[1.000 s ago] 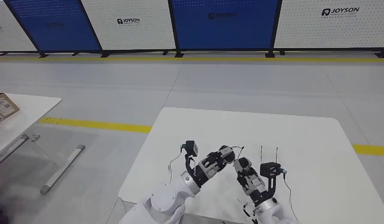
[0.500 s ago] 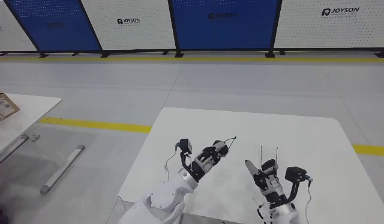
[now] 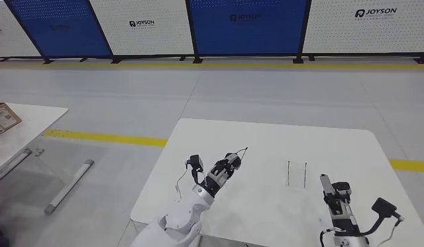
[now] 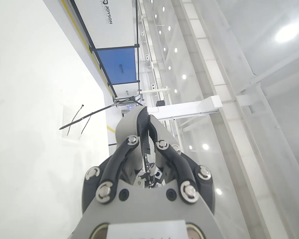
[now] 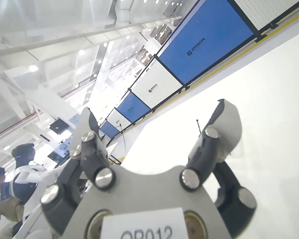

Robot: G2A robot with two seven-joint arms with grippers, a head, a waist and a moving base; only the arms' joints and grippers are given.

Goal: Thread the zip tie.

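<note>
The left tool [image 4: 145,115] is pinched shut on one zip tie [image 4: 94,113], held above the worktop [image 3: 265,138]. The right tool [image 5: 155,110] gapes wide, empty. Threading looks finished. Two more ties [image 3: 289,173] lie flat.

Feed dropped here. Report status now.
Left gripper shut on zip tie, over table. Right gripper open, empty. Two spare ties lie on table between arms.
</note>
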